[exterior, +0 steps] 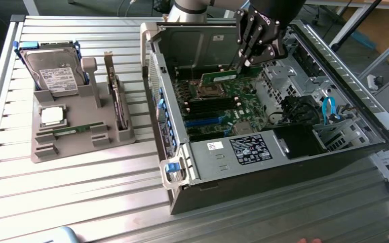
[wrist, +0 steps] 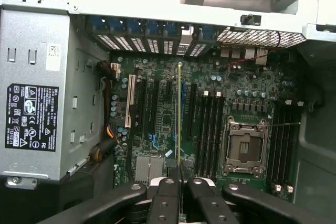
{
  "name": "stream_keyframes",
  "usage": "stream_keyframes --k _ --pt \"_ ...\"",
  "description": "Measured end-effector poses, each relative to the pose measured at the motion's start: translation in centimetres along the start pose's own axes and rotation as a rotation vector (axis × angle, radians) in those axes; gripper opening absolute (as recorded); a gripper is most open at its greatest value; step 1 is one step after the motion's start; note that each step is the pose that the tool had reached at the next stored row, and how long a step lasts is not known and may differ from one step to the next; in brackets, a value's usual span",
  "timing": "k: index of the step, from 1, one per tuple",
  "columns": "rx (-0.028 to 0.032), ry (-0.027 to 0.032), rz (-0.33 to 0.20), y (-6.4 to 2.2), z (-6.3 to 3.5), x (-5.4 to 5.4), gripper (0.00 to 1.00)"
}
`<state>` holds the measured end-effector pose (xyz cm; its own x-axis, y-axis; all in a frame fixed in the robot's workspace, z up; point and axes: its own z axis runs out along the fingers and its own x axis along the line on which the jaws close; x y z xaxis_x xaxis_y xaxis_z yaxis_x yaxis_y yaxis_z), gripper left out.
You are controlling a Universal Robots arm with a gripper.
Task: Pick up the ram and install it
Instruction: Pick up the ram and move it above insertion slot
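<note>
**Now holding the ram beside the socket**

Narrowly closed, my gripper (wrist: 180, 178) pinches the ram (wrist: 180, 114) between its fingers (wrist: 167, 195), one flat face against each. The ram hangs inside the case (exterior: 248, 182), over the board (wrist: 252, 85), just beside the socket (wrist: 244, 148) on the side where the long dark slots (wrist: 207, 129) lie. I cannot tell whether its far edge touches anything.

Seen from my wrist it is edge-on, a thin straight yellow-green line. In the exterior view it is a narrow green strip under my fingers.

I judge it light, stiff and brittle, a thin card that would crack if bent or twisted. The flat faces near one long edge, away from the contact edge, are the place to hold it.
</note>
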<state>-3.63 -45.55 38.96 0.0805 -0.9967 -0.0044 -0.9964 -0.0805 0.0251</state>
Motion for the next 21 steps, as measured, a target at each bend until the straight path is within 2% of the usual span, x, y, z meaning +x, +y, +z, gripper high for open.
stream_keyframes --k 9,21 --pt "0.0000 0.0000 0.001 -0.03 0.00 -0.3 0.12" --pt "0.0000 -0.0001 0.004 -0.20 0.01 -2.5 0.12"
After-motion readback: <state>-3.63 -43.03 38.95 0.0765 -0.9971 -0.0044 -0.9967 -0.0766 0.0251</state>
